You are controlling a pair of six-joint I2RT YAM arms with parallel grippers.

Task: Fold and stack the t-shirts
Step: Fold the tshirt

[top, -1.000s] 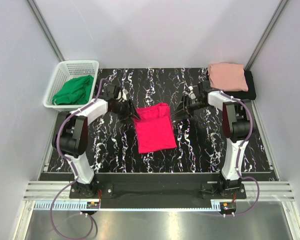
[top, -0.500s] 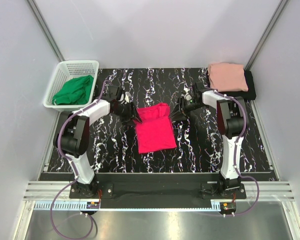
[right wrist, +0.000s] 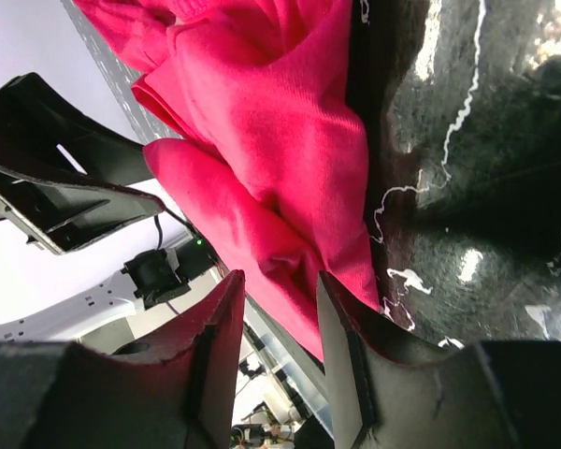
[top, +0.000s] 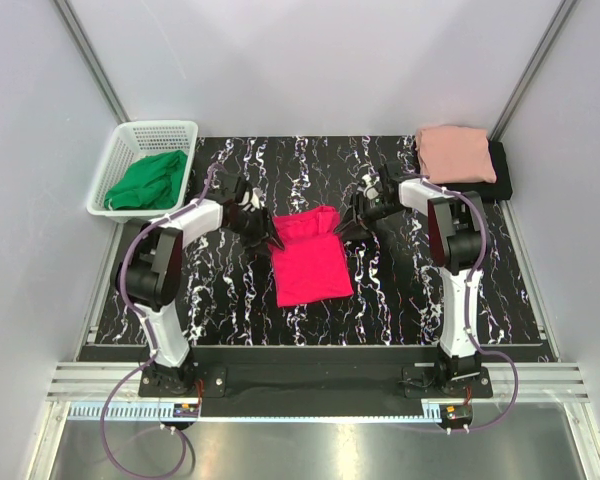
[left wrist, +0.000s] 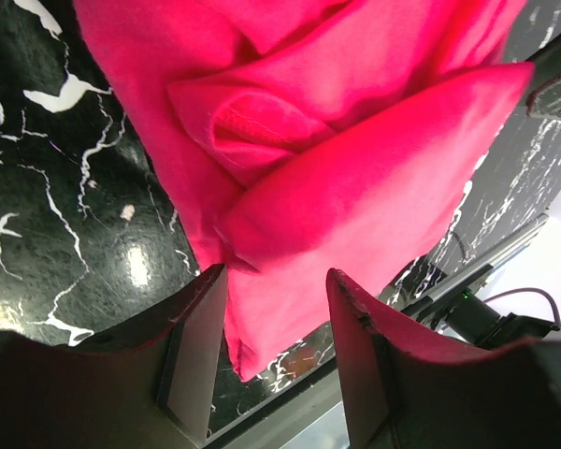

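The bright crimson-pink t-shirt (top: pixel 310 262) lies partly folded in the middle of the marbled black table, its far edge bunched into folds (left wrist: pixel 355 187) (right wrist: pixel 280 140). My left gripper (top: pixel 266 238) (left wrist: pixel 276 281) sits low at the shirt's far left corner, jaws apart, with cloth showing beyond the gap. At the far right corner my right gripper (top: pixel 343 228) (right wrist: pixel 279 281) is likewise open, with nothing pinched between its fingers. A folded pale salmon-pink t-shirt (top: pixel 456 152) rests on a folded black t-shirt (top: pixel 501 172) at the back right corner.
A white mesh basket (top: pixel 130 133) holding a green cloth (top: pixel 148 180) stands at the back left, off the table's edge. White walls enclose the table on three sides. The other arm's gripper (right wrist: pixel 65 196) shows in the right wrist view.
Both grippers have moved lower, closing in on the crimson shirt's far corners. The shirt's far edge looks unchanged.
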